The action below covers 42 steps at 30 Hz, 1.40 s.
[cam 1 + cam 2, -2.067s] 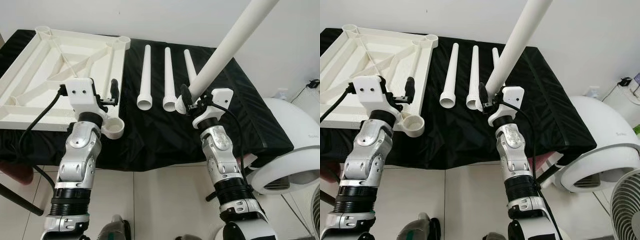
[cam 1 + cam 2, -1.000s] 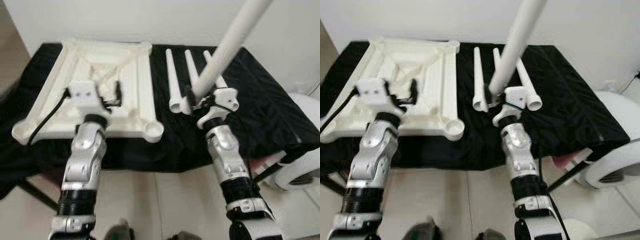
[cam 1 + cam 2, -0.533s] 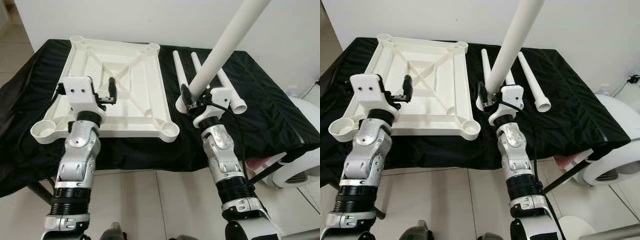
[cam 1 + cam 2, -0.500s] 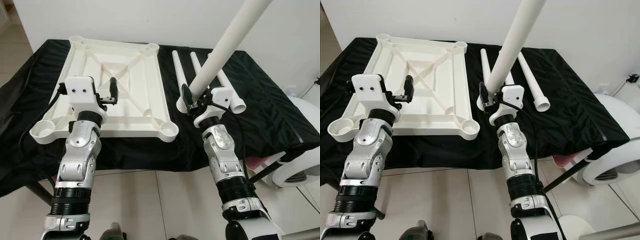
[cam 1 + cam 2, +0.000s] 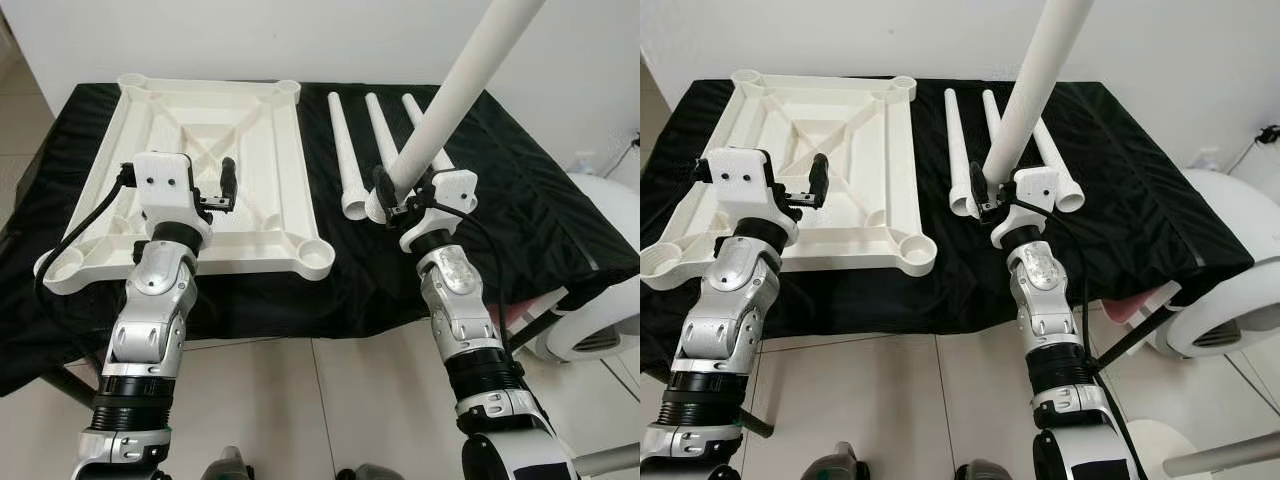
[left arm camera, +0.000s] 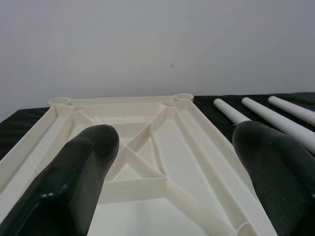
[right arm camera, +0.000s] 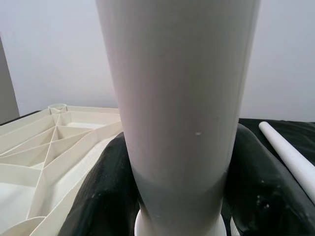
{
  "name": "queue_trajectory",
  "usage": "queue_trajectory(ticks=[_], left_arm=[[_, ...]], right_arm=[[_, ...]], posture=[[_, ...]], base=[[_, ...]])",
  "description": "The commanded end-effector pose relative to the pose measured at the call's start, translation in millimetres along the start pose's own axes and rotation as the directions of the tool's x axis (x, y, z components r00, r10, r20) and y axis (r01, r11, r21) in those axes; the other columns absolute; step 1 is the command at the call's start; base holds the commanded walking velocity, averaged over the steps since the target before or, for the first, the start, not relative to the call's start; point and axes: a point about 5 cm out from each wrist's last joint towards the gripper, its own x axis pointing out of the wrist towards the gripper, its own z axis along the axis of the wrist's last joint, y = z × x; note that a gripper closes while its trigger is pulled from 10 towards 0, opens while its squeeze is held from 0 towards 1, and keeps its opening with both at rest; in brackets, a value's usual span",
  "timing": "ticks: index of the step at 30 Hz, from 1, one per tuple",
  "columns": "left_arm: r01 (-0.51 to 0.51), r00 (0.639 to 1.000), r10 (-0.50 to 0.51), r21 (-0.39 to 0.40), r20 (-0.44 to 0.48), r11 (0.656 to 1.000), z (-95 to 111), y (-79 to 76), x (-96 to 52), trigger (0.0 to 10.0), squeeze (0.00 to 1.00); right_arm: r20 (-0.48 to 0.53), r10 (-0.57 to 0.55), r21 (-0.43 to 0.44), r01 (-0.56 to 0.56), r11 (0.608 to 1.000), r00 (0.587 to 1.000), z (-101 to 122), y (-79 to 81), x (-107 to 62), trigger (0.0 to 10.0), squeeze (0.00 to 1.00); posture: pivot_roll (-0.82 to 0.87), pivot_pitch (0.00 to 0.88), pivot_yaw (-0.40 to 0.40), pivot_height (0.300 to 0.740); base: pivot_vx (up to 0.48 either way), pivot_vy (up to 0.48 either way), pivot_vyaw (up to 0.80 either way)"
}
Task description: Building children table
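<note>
The right gripper (image 5: 392,196) clasped a long tapered white plastic table leg (image 5: 460,85) near its wide end, the leg slanting toward the upper right of the frame. The upturned white ribbed plastic tabletop (image 5: 265,150) lay at centre-left on the black cloth (image 5: 520,200). The left gripper (image 5: 222,186), fingers apart and empty, hovered above it. Three spare white legs (image 5: 345,150) lay beside it. Good seating probably required bringing the leg upright and centring its wide end over the nearest corner socket (image 5: 315,253) before pressing down.

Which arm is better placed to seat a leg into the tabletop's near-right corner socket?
The right. The right gripper already grips the raised white leg just right of that socket. The left gripper hovers open and unloaded over the upturned tabletop, so it would first have to fetch a leg.
</note>
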Motion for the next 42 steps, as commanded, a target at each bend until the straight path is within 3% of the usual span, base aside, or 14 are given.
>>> queue_trajectory(ticks=[1, 7, 9, 15, 19, 42], left_arm=[[0.113, 0.994, -0.113, 0.031, -0.003, 0.993, -1, -6.8, -2.2, 10.0, 0.0], [0.138, 0.99, -0.139, 0.085, 0.003, 0.987, -3, -10.8, -4.4, 10.0, 0.0], [0.136, 0.99, -0.138, 0.092, 0.013, 0.986, -2, -10.6, -3.8, 10.0, 0.0], [0.098, 0.995, -0.099, 0.052, 0.019, 0.994, 3, -8.9, -1.1, 10.0, 0.0], [0.112, 0.994, -0.112, 0.015, 0.003, 0.994, 2, -12.5, -2.2, 10.0, 0.0], [0.049, 0.999, -0.049, -0.013, 0.022, 0.999, 4, 1.7, 5.9, 10.0, 0.0]], right_arm=[[0.011, 0.017, -0.012, -0.017, 1.0, 1.0, 4, 1.6, 0.8, 10.0, 0.0], [0.007, 0.024, 0.0, -0.024, 1.0, 1.0, 5, 6.5, 3.7, 10.0, 0.0], [0.012, 0.031, 0.004, -0.031, 1.0, 0.999, 7, 9.1, 5.9, 10.0, 0.0], [0.029, 0.046, 0.002, -0.046, 0.999, 0.999, 10, 12.0, 11.7, 10.0, 0.0], [0.026, -0.017, -0.007, 0.017, 1.0, 1.0, 8, 2.3, 10.8, 10.0, 0.0], [0.02, -0.073, -0.047, 0.073, 0.996, 0.997, 8, -13.4, 3.8, 10.0, 0.0]], posture=[[0.07, 0.0, -0.066, 0.74], [0.11, 0.0, -0.128, 0.74], [0.11, 0.0, -0.116, 0.74], [0.11, 0.0, -0.109, 0.74], [0.12, 0.0, -0.091, 0.74], [0.08, 0.0, -0.072, 0.74]], base=[[0.0, 0.0, 0.0], [0.0, 0.0, 0.0], [0.0, 0.0, 0.0], [0.0, 0.0, 0.0], [0.0, 0.0, 0.0], [0.011, 0.0, 0.0]])
